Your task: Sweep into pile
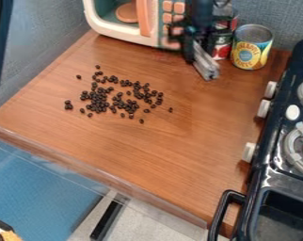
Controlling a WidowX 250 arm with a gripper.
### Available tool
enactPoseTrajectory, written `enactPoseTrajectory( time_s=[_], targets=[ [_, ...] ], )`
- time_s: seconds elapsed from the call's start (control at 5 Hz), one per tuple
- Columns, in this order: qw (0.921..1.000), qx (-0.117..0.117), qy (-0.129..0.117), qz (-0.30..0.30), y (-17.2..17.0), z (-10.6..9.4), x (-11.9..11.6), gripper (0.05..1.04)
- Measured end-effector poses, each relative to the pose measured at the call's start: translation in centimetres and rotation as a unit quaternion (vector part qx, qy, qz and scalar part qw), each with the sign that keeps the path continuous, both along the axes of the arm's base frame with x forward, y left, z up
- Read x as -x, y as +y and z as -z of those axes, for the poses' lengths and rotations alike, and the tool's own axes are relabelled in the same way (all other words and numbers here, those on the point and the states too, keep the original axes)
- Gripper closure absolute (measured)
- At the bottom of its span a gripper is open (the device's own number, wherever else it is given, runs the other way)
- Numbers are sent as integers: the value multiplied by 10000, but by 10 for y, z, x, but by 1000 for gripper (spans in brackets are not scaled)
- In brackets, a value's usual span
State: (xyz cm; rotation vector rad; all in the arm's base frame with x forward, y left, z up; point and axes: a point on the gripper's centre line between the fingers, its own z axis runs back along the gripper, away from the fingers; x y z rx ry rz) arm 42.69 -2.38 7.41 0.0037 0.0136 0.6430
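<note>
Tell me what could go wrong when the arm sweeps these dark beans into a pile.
The beans are small and loose, so a hard sweep might scatter them, perhaps over the wooden counter's edge. Stray beans, such as the little clump at the left and the lone one at the right, could be missed. The gripper hangs close to the yellow-labelled can, so a swing that way may knock it.

Stove point(281, 177) cut off right; microwave point(119, 36) cut off top; red can point(222, 48) part-hidden.
</note>
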Motion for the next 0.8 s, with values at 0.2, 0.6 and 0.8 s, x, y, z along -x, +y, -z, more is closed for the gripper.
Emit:
enactPoseTrajectory(
  time_s=[0.2, 0.6, 0.8],
  targets=[
    [9976, -485, 387, 318, 21, 5, 17, 694],
    [9863, -944, 726, 1138, 70, -15, 53, 694],
    [9786, -1071, 722, 1601, 98, -15, 65, 694]
  ],
)
